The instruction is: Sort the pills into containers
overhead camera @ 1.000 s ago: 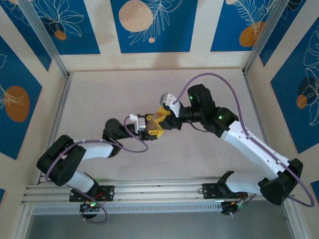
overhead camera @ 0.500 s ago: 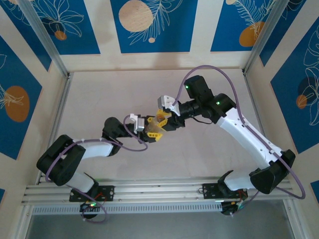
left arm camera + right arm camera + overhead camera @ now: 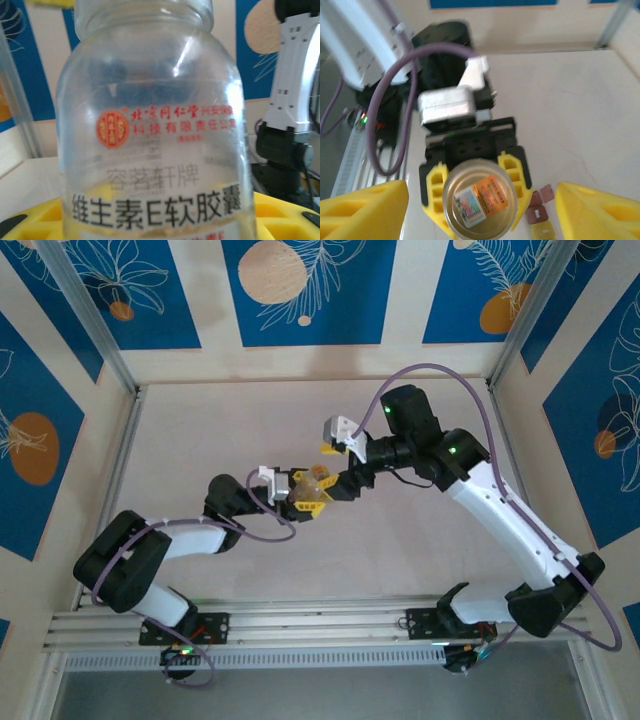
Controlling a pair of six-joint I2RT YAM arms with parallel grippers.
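Two tiny joined containers [image 3: 538, 214], dark red and yellow, sit on the table [image 3: 200, 440] just beside the left gripper [image 3: 308, 500], too small to tell whether anything is in them. That gripper clamps a clear glass pill bottle [image 3: 150, 125] upright. Directly above, the right gripper [image 3: 481, 192] hangs with jaws spread wide, grasping nothing. It looks like the bottle-handling stage, with sorting not yet begun. Next, the pills must come out gently, close to those boxes.

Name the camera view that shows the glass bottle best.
Left wrist: the bottle is close, its printed label readable. Right wrist sees it end-on in the left gripper's yellow fingers; top external shows it small.
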